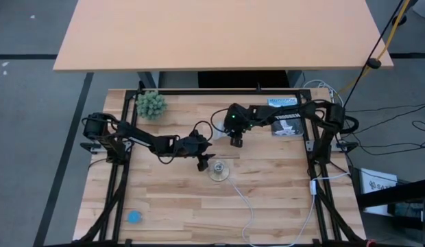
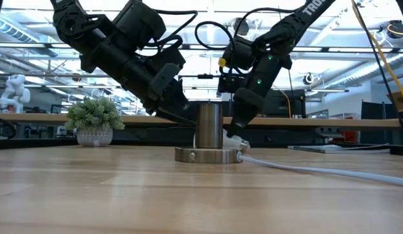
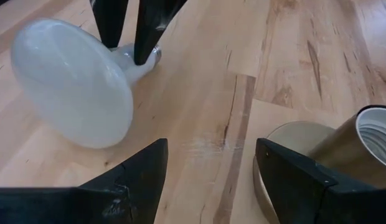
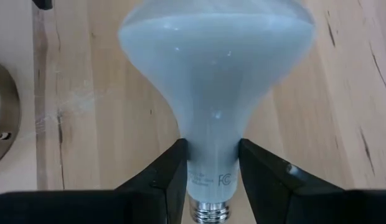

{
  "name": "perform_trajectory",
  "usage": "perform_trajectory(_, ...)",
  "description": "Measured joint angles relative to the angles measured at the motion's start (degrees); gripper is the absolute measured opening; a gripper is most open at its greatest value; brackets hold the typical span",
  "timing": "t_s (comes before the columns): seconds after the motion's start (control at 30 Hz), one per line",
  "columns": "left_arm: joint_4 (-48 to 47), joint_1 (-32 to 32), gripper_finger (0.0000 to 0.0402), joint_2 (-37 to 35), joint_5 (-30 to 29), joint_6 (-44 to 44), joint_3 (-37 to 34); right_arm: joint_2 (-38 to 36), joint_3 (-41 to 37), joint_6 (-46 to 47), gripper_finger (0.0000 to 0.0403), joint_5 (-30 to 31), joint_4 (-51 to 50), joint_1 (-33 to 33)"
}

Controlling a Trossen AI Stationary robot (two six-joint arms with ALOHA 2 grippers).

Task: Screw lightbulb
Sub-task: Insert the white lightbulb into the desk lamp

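The white lightbulb point(image 3: 75, 81) lies on its side on the wooden table, dome on the wood; it also shows in the right wrist view point(image 4: 215, 68). My right gripper point(image 4: 211, 149) point(image 1: 236, 143) is shut on the bulb's neck. The round metal socket point(image 1: 219, 169) point(image 2: 209, 130) stands upright on its flat base, with a white cord leading off it. My left gripper point(image 3: 208, 146) point(image 1: 201, 163) is open and empty, low over the table just left of the socket point(image 3: 342, 149). My right gripper pinches the bulb's narrow white neck point(image 4: 211, 165) between its two fingers, just above the silver screw base point(image 4: 211, 211). The fingers point(image 3: 146, 37) come slanting down from above and lie across the neck. The bulb lies tilted, its dome point(image 3: 87, 118) on the table.
A small potted plant point(image 1: 151, 104) stands at the far left. A blue disc point(image 1: 134, 217) lies at the near left. The socket's white cord point(image 1: 247, 206) runs toward the near edge. A flat box point(image 1: 284, 120) sits at the far right.
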Motion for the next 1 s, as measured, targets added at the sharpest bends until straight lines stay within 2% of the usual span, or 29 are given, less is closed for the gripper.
perform_trajectory(0.23, 0.0, 0.0, 0.0247, 0.0, 0.0, 0.0, 0.0, -0.5, -0.1, 1.2, 0.0143, 0.1, 0.1, 0.0)
perform_trajectory(0.43, -0.1, 0.0, 0.0247, 0.0, 0.0, 0.0, 0.0, -0.1, -0.8, 2.5, 0.0191, 0.6, -2.0, 0.1)
perform_trajectory(0.67, -0.1, 0.0, 0.0247, 0.0, 0.0, 0.0, 0.0, -0.4, -0.4, 1.1, 0.0236, 0.8, 3.0, 0.1)
perform_trajectory(0.8, -0.1, 0.2, 0.0247, 0.0, 0.0, 0.0, 0.0, 0.3, -0.3, 1.0, 0.0239, 0.5, 7.4, 0.1)
perform_trajectory(1.0, 0.0, 0.1, 0.0247, 0.0, 0.0, 0.0, 0.0, 4.1, -0.3, 1.5, 0.0220, 0.4, 9.6, -0.1)
